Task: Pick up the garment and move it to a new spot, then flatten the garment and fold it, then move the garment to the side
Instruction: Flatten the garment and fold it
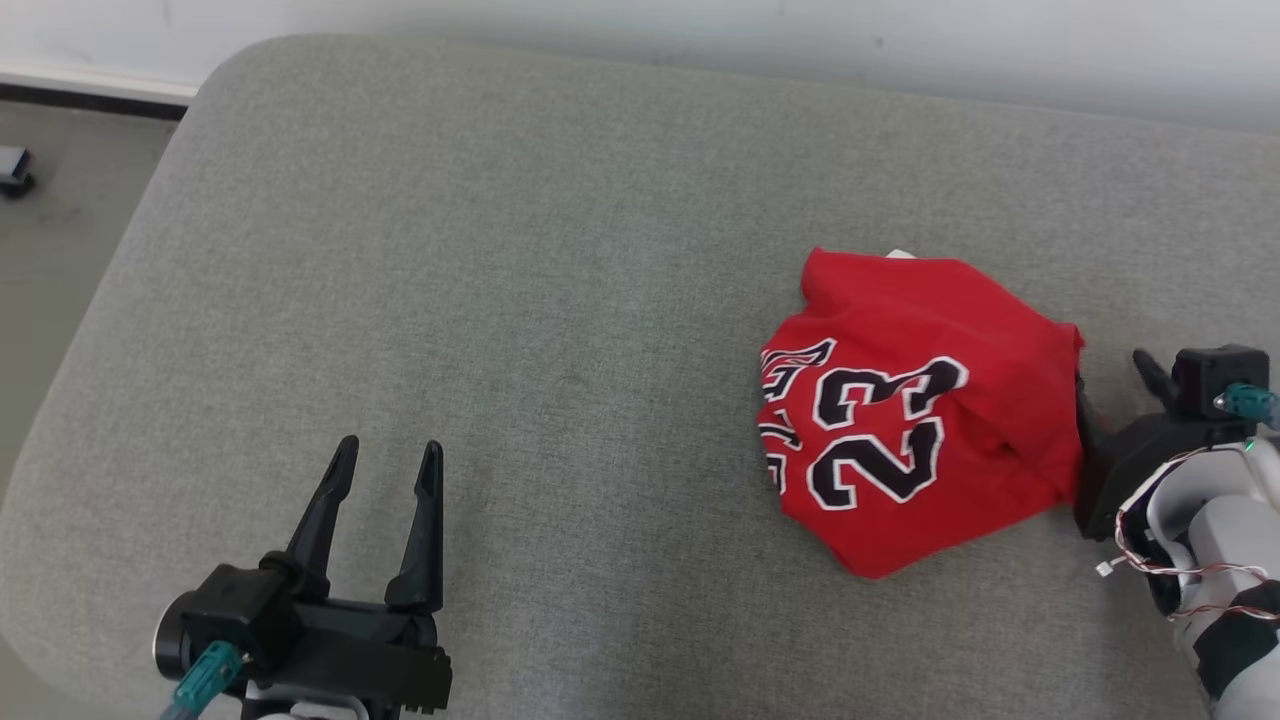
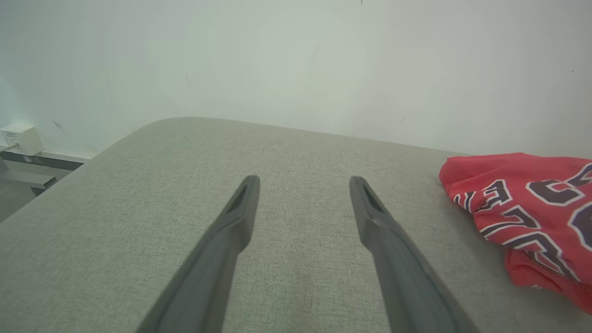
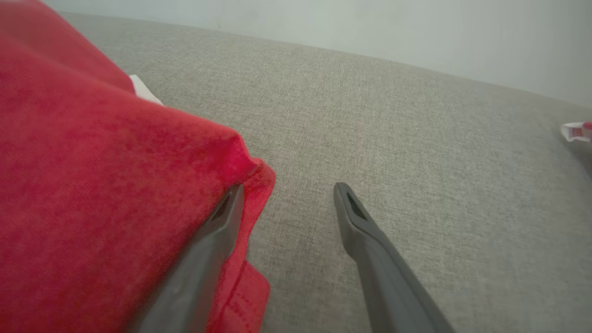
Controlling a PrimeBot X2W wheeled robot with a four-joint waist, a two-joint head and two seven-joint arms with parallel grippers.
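The garment (image 1: 915,410) is a red jersey with a black-and-white "23", lying in a folded bundle on the right half of the grey cushion (image 1: 520,260). My right gripper (image 1: 1115,385) stands open at the bundle's right edge. In the right wrist view its left finger (image 3: 222,217) lies against the garment's (image 3: 92,185) corner, while bare cushion shows between the fingertips of that gripper (image 3: 287,187). My left gripper (image 1: 390,450) is open over bare cushion at the lower left, far from the jersey. In the left wrist view, that gripper (image 2: 304,181) points at the wall and the garment (image 2: 532,208) lies off to the right.
A pale wall (image 1: 700,30) runs behind the cushion. The cushion's rounded left edge drops to the floor, where a small dark object (image 1: 15,170) sits. A white box (image 2: 21,138) stands by the wall. A small white-and-red scrap (image 3: 576,132) lies on the cushion's far right.
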